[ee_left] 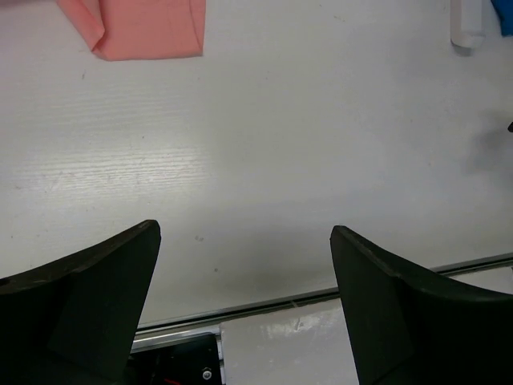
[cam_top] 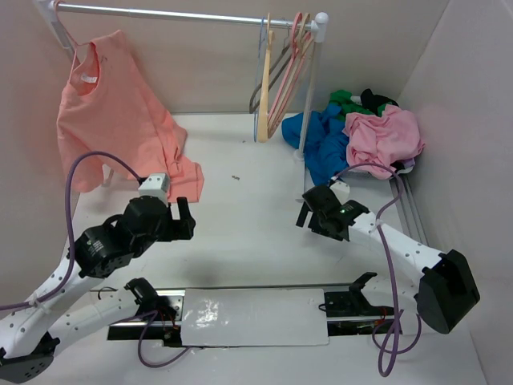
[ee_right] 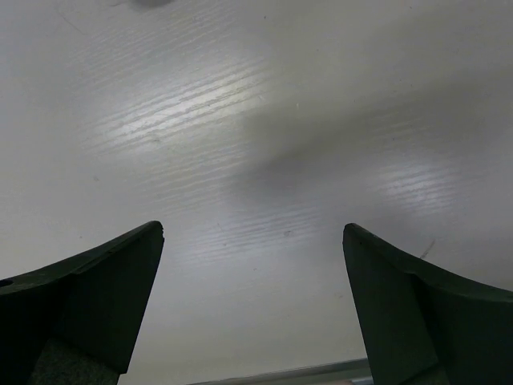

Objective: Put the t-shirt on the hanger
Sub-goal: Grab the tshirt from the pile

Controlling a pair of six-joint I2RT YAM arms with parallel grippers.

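t-shirt (cam_top: 383, 136) heaped on blue garment (cam_top: 321, 143), hangers (cam_top: 264, 88) on rail (cam_top: 184, 14)

Bare bench (cam_top: 240, 192) between left pincer (cam_top: 186, 218) and right pincer (cam_top: 307, 210): wide free lane. Left back: salmon shirt (cam_top: 112, 120) hangs from rail (cam_top: 184, 14), hem trailing on bench. Right back: rack post (cam_top: 309, 88) with spare hangers (cam_top: 280, 72) bunched beside it, garment heap (cam_top: 325, 148); the bench's metal edge rail along the right wall (cam_top: 465, 112).
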